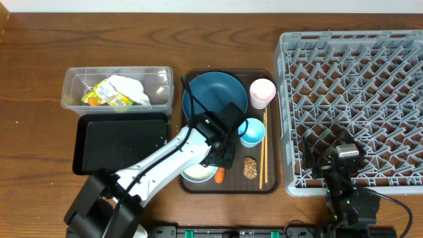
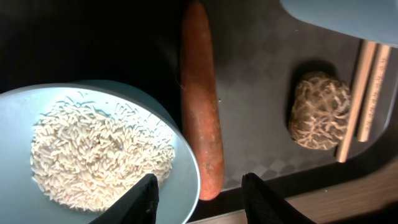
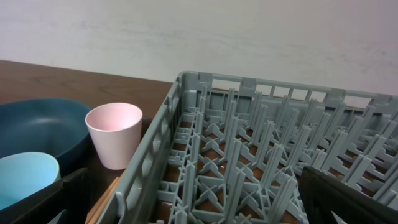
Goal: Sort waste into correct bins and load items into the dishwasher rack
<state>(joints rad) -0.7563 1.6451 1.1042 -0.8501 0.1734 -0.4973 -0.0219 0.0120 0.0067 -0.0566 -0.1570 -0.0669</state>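
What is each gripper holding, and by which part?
Nothing is held. The left gripper stands open astride the small orange carrot's tip, unclamped; the right gripper is open over the grey plastic lattice rack.

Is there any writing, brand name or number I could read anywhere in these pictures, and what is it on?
No text can be read in any view.
Yellow-green wrapper in the clear tub: it carries print, but this is too small and blurred to make out.

Soft, even light fills the overhead view, with a faint sheen on the tabletop [image 1: 39,39]. The left wrist view is dim and shadowed, its rice [image 2: 93,152] glaring white. The right wrist view is bright.
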